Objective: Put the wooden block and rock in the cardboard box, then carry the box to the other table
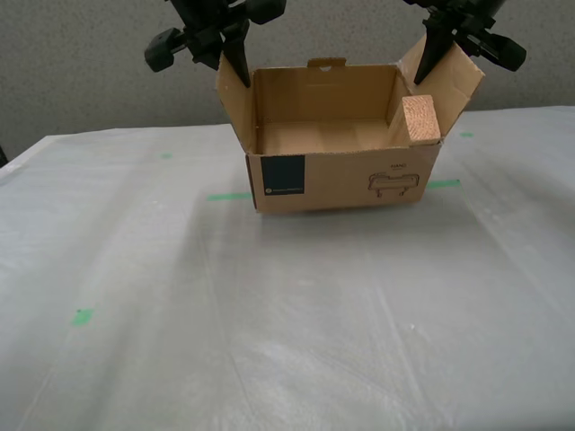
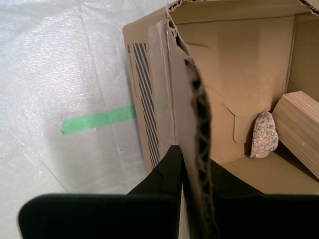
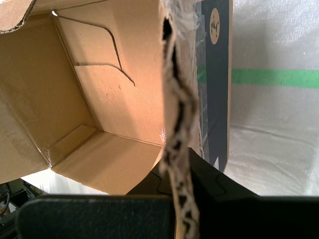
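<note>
Loading judged done: wooden block [image 1: 420, 119] inside the cardboard box [image 1: 341, 184], stood on edge at the end toward the exterior view's right, top poking just above the front wall. Rock [image 2: 264, 134] also inside, on the box floor just beside the block, seen only in the second wrist view; hidden behind the front wall in the exterior view.

Box upright, flaps up, navy label facing the exterior camera, over a wrinkled glossy grey-white surface [image 1: 269, 341] with green tape marks [image 1: 229, 197]. Still the first table, so the carry judged only beginning.

My first gripper [image 1: 238, 65] at the side flap on the exterior view's left, jaws clamped on the corrugated edge, one finger each side of the cardboard. My second gripper [image 1: 433, 56] at the opposite flap, jaws likewise pinched on the cardboard.

Hard to tell whether the box bottom is resting on the surface or held just off it; shadow tight under the front edge.

Left to do, as judged: carry the box to the other table, set it down, open both jaws, clear the arms off the flaps.
</note>
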### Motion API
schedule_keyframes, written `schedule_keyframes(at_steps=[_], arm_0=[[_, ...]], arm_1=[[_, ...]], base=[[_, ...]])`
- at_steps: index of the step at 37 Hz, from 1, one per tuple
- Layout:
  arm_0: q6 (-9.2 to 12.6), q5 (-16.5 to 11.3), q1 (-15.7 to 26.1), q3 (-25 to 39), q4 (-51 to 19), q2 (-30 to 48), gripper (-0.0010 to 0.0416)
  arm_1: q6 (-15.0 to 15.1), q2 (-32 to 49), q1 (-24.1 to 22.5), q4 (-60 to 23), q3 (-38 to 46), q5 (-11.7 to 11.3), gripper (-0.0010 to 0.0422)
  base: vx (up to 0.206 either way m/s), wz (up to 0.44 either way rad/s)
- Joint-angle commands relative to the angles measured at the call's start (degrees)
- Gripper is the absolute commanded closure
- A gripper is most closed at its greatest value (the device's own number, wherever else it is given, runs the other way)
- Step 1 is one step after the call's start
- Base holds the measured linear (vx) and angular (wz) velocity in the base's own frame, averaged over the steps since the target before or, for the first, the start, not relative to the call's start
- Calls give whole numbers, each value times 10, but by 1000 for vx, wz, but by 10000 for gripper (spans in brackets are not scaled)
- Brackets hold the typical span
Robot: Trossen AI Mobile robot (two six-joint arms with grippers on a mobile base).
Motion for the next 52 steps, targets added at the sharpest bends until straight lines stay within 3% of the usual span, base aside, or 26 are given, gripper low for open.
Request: schedule_keyframes(at_steps=[1, 47, 52], arm_0=[[4, -4, 0, 1, 1, -1, 406], [3, -4, 0, 0, -1, -1, 405], [4, 26, 0, 0, -1, -1, 405]], arm_1=[[-2, 0, 1, 3, 0, -11, 412], [-5, 0, 2, 11, 0, -10, 403], [-5, 0, 2, 17, 0, -10, 368]], base=[[-46, 7], [-19, 0], [0, 0]])
